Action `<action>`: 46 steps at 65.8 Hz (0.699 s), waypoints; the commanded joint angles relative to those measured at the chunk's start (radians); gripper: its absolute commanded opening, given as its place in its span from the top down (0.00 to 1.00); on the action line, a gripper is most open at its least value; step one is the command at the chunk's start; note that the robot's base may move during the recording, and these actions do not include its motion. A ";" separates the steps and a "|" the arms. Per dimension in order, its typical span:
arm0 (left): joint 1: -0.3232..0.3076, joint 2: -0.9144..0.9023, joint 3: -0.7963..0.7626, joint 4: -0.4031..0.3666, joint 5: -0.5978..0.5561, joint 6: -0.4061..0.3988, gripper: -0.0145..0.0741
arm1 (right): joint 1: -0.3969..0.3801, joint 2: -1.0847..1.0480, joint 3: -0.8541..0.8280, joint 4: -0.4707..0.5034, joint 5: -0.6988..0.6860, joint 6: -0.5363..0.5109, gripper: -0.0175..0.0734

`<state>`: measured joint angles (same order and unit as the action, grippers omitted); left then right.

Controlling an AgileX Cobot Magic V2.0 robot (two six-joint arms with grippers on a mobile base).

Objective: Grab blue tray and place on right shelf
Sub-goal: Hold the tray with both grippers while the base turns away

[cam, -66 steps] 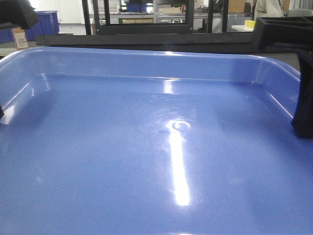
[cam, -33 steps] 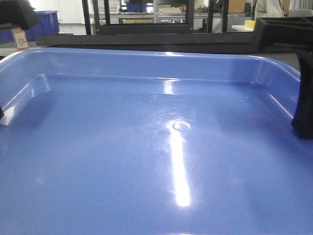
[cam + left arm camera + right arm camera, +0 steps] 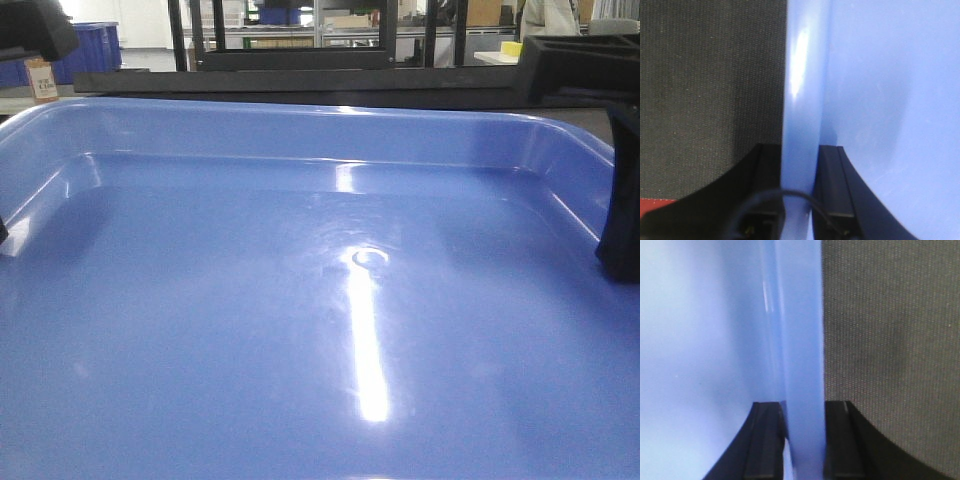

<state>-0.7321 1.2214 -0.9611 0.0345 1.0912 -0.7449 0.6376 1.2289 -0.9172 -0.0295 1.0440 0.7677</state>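
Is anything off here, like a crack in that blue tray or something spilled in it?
Nothing stands out. The blue tray looks empty and unbroken; the bright streak on its floor is only reflected light. The left gripper and right gripper each clamp a side wall, one finger either side.

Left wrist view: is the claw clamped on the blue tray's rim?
Yes, the left claw straddles the rim of the blue tray, touching both sides.

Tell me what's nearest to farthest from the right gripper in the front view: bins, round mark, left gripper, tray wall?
1. Tray wall, right side: the right gripper clamps it.
2. Round mark, tray's middle.
3. Left gripper, tray's opposite side.
4. Bins, far back left.
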 commanded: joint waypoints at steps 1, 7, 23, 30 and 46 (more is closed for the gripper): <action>-0.011 -0.027 -0.027 -0.020 -0.042 -0.021 0.84 | 0.005 -0.027 -0.029 0.005 -0.044 0.009 0.59; -0.011 -0.027 -0.027 -0.020 -0.042 -0.021 0.84 | 0.005 -0.027 -0.029 0.005 -0.044 0.009 0.59; -0.011 -0.027 -0.027 -0.020 -0.042 -0.021 0.84 | 0.005 -0.027 -0.029 0.005 -0.044 0.009 0.59; -0.011 -0.027 -0.027 -0.020 -0.042 -0.021 0.84 | 0.005 -0.027 -0.029 0.005 -0.044 0.009 0.59; -0.011 -0.027 -0.027 -0.020 -0.042 -0.021 0.84 | 0.005 -0.027 -0.029 0.005 -0.044 0.009 0.59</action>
<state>-0.7321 1.2214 -0.9611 0.0345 1.0912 -0.7449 0.6376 1.2289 -0.9172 -0.0295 1.0437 0.7677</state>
